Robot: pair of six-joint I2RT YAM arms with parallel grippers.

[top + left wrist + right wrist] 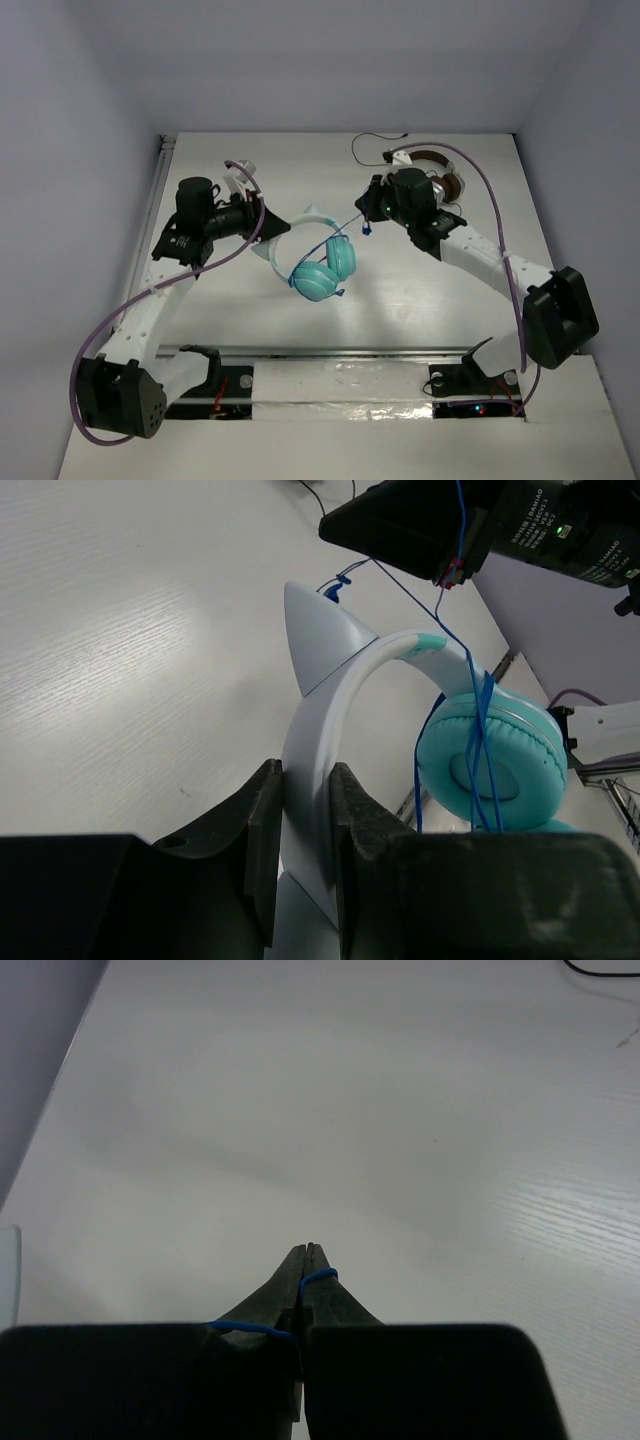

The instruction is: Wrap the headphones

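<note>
The teal headphones hang above the table, held by their white eared headband. My left gripper is shut on that band, one finger pressed to each side. The ear cups hang to the right, with several turns of the thin blue cable across them. From there the cable runs taut up to my right gripper. In the right wrist view that gripper is shut on the blue cable, which loops over its fingers.
Brown-and-silver headphones with a dark cable lie at the back of the table, behind my right arm. A purple hose arcs over that arm. A metal rail runs along the table's near edge.
</note>
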